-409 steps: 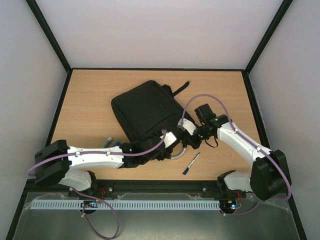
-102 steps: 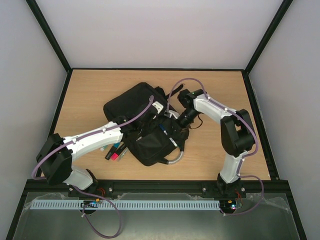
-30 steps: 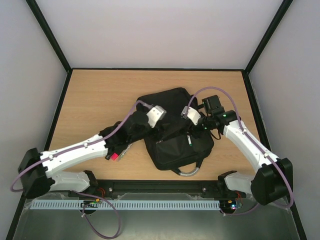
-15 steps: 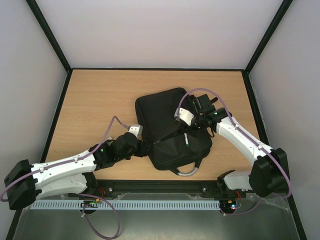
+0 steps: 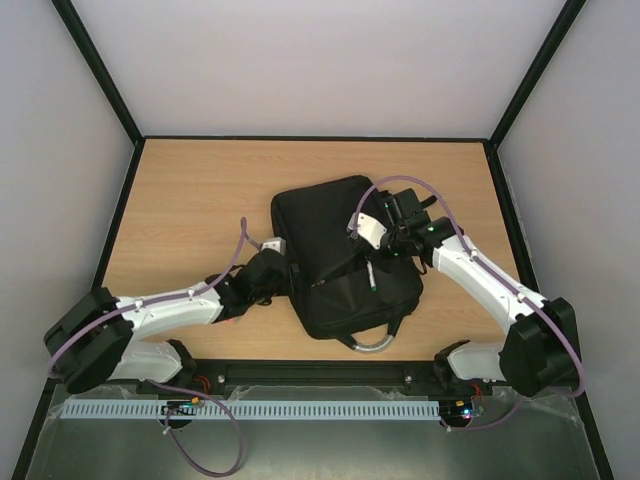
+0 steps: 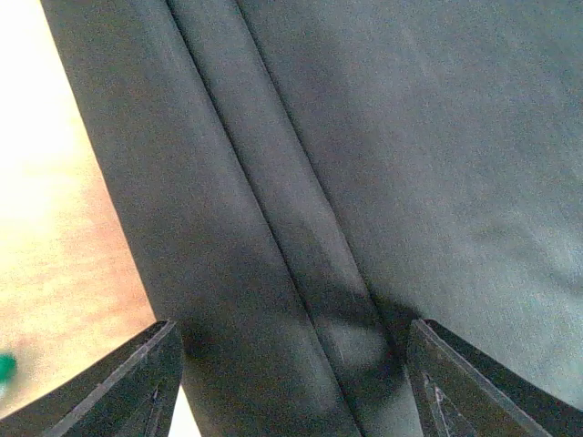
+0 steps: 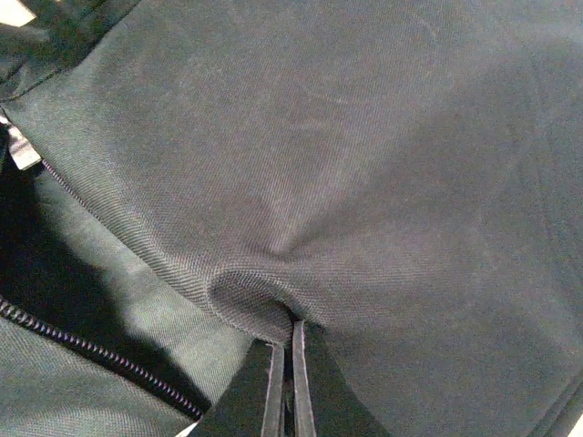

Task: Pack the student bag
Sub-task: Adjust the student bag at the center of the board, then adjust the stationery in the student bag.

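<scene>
The student bag [image 5: 335,250] lies flat in the middle of the wooden table, its grey curved handle [image 5: 371,343] toward the near edge. My left gripper [image 5: 282,270] is at the bag's left edge. In the left wrist view it [image 6: 293,382] stands open, fingers [image 6: 150,378] wide apart over black fabric [image 6: 364,164] with a seam running between them. My right gripper [image 5: 380,253] is on the bag's right half. In the right wrist view it [image 7: 284,341] is shut, pinching a raised fold of the bag's fabric [image 7: 246,296] beside an open zip [image 7: 82,341].
A white pen [image 5: 371,277] lies in the bag's open front pocket. Bare wood [image 6: 55,255] shows left of the bag, with a small green thing [image 6: 5,366] at the frame edge. Black frame rails [image 5: 120,210] border the table [image 5: 200,190].
My right gripper has shut on a fold of the bag. My left arm has drawn back off the bag to its left edge. The bag shifted slightly a second ago.
</scene>
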Motion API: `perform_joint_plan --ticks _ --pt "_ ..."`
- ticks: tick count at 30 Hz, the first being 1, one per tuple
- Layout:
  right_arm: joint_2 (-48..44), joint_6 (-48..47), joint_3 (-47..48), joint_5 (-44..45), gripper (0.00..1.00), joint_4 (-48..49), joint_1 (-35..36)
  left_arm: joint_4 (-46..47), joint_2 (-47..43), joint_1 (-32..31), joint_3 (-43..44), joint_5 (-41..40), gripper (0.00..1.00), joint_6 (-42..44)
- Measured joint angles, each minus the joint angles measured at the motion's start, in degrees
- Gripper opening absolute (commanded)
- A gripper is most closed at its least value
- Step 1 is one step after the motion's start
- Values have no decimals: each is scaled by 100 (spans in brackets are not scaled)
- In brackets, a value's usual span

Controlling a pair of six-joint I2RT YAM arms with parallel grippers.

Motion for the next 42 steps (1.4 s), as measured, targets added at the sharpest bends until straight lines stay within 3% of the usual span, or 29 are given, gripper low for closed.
perform_joint_plan --ticks 6,14,18,22,26,32,36,42 --pt "-354 382 -219 39 1 66 0 411 800 669 608 295 67 616" --pt "-431 1340 -245 -28 1 0 0 682 2887 1270 2712 942 60 1650" --pt "-431 1703 -247 50 1 28 4 671 3274 1298 3405 1032 63 2151" --pt "-417 1864 -264 118 1 105 9 407 2935 1248 3543 890 64 2546" --pt "-400 1969 -297 136 1 179 28 79 1740 1034 3130 581 64 2938" --pt "-367 2070 -302 153 1 286 31 -26 -76 -192 1961 356 61 3462" --pt "-413 2074 -503 151 1 511 31 -216 -256 -898 1220 256 56 3738" --pt "-765 2074 -815 166 1 791 24 -382 -151 -962 765 219 55 3947"
